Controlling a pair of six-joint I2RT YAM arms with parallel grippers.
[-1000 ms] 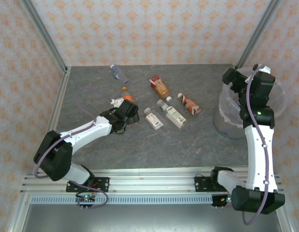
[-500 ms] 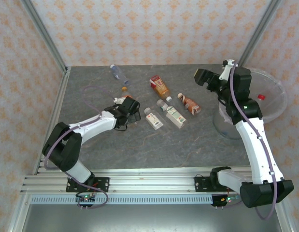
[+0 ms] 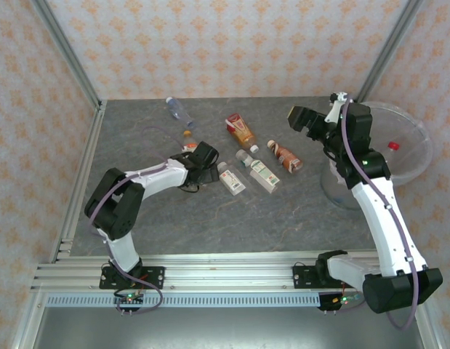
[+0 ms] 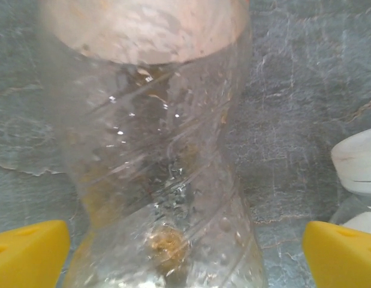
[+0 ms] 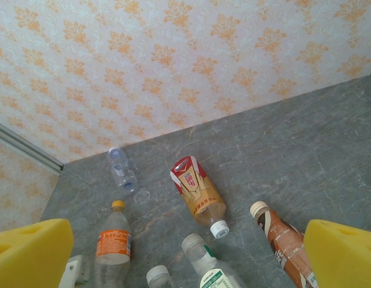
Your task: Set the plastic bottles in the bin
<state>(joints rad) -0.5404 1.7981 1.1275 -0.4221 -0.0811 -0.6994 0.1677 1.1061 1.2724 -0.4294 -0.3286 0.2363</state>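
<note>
Grey table: six bottles, one bin

Changes: left gripper is now farther right, spread wide astride the orange-label bottle; right gripper is now off the bin and over the table, exposing a red-capped bottle inside.

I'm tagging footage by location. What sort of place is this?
Probably a robot test cell, not a real room: wallpaper panels set between bare aluminium posts, a stone-look tabletop, and two arms bolted to a metal rail at its edge.
</note>
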